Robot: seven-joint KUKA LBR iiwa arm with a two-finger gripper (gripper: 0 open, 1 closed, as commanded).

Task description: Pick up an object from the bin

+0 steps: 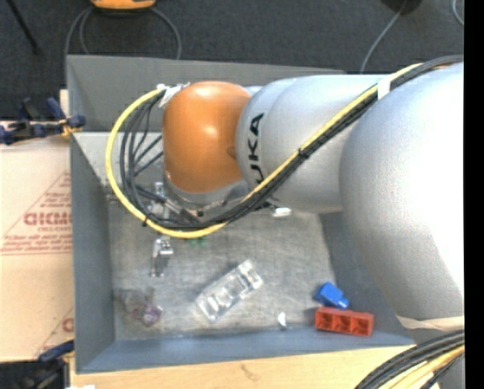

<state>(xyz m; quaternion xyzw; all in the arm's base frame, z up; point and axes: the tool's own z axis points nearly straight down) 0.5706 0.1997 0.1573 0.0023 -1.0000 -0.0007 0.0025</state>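
My gripper reaches down below the orange cover into the left half of the bin, its tip close to the floor. A clear plastic block with moulded cells lies at an angle to the right of it, a short way apart. A small see-through purplish piece lies just in front of the gripper, near the front left corner. Nothing shows in the gripper's grasp.
A red brick and a blue piece lie at the front right. A tiny white bit sits by the front wall, and a small green bit under the cables. The arm covers the bin's back and right.
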